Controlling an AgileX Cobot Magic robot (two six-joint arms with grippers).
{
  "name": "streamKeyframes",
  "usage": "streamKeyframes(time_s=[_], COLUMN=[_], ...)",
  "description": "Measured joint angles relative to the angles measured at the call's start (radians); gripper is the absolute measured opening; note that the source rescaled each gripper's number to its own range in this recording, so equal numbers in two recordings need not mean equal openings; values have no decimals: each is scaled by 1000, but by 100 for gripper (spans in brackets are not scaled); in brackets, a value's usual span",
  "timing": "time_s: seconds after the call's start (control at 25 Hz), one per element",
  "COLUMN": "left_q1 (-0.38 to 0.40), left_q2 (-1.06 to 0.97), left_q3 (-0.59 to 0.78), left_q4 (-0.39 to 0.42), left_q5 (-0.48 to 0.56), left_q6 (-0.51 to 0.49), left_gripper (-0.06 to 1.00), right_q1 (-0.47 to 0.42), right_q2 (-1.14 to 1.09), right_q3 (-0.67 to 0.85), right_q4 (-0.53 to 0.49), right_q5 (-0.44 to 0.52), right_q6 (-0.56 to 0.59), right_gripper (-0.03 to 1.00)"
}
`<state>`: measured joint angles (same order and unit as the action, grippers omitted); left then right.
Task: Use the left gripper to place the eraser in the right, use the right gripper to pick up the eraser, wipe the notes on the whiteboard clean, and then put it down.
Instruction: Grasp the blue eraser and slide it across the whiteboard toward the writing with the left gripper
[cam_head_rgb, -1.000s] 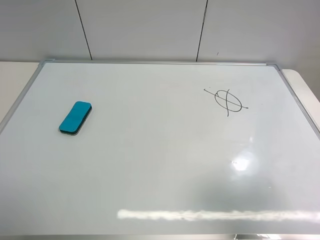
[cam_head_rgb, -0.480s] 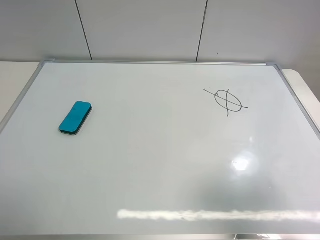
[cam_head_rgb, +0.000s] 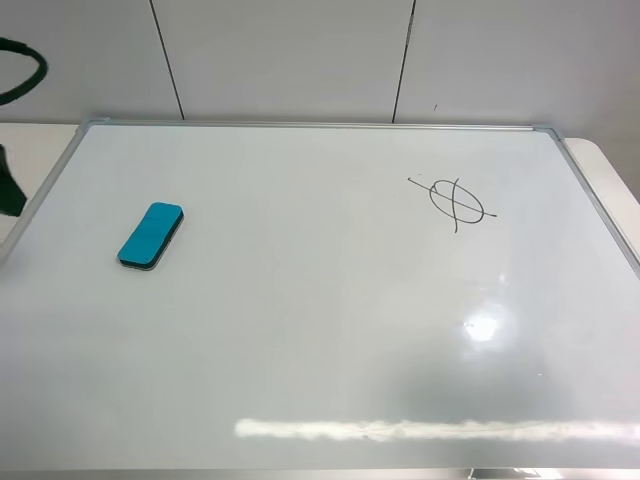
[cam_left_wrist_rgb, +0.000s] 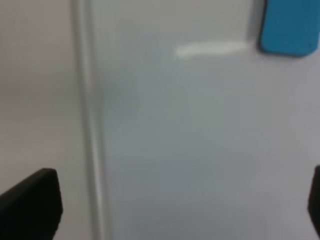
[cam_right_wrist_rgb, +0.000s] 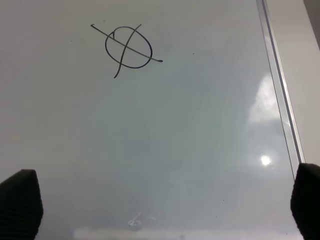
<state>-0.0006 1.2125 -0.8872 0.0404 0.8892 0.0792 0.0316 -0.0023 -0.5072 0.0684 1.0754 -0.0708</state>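
The teal-blue eraser (cam_head_rgb: 150, 236) lies flat on the left part of the whiteboard (cam_head_rgb: 320, 330). It also shows in the left wrist view (cam_left_wrist_rgb: 289, 27). The notes (cam_head_rgb: 455, 203), an oval crossed by two lines, are at the board's right; the right wrist view shows them too (cam_right_wrist_rgb: 127, 47). My left gripper (cam_left_wrist_rgb: 172, 205) is open and empty, hovering over the board's left frame (cam_left_wrist_rgb: 85, 100), apart from the eraser. My right gripper (cam_right_wrist_rgb: 162, 200) is open and empty above the board, short of the notes. It is out of the exterior view.
A dark part of the left arm (cam_head_rgb: 8, 190) and its cable (cam_head_rgb: 25, 75) show at the left edge. Cream table (cam_head_rgb: 610, 170) borders the board on both sides. A wall stands behind. The board's right frame (cam_right_wrist_rgb: 277, 85) runs beside the right gripper.
The left arm and its cable have come into the exterior view at the left edge. The eraser and the notes have not moved.
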Motion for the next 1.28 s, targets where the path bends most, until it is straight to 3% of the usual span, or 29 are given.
streamKeyframes(time_s=[0.08, 0.12, 0.2, 0.28, 0.36, 0.76, 1.28], left_q1=[0, 0, 0, 0, -4, -113, -129], left_q2=[83, 126, 199, 265, 331, 546, 691], left_q3=[-35, -54, -87, -113, -137, -200, -200], left_q4=[-40, -62, -100, -129, -141, -136, -149], left_q5=[-32, -44, -64, -86, -111, -254, -301], left_q6=[34, 51, 90, 144, 172, 188, 191], left_gripper=[83, 71, 39, 13, 4, 0, 0], right_q1=[0, 0, 0, 0, 0, 0, 0], right_q2=[0, 0, 0, 0, 0, 0, 0], right_q3=[0, 0, 0, 0, 0, 0, 0], right_q4=[0, 0, 0, 0, 0, 0, 0], right_q5=[0, 0, 0, 0, 0, 0, 0], right_q6=[0, 0, 0, 0, 0, 0, 0], right_gripper=[100, 100, 100, 100, 100, 100, 100])
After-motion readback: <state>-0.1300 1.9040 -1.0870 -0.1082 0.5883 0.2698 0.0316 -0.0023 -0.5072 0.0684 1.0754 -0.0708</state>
